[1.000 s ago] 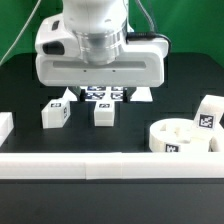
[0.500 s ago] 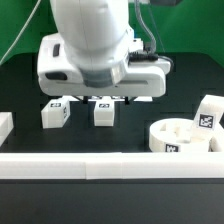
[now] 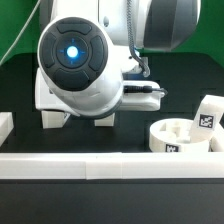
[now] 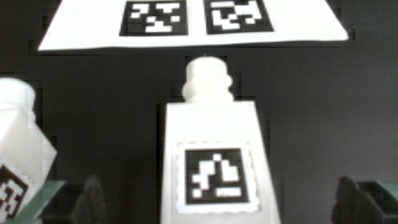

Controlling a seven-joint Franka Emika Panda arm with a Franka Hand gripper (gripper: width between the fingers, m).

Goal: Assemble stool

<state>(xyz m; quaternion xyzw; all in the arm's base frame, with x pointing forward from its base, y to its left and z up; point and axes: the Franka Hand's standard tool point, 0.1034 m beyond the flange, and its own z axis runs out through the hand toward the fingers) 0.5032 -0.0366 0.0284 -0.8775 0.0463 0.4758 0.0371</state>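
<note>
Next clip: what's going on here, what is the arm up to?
The Panda arm is bent low over the black table. Its gripper is open, fingers either side of one white stool leg without touching it, so nothing is held. A second leg is beside it, the marker board beyond. The round seat sits apart at the exterior view's right, one leg already fitted in it, standing up at a slant.
</note>
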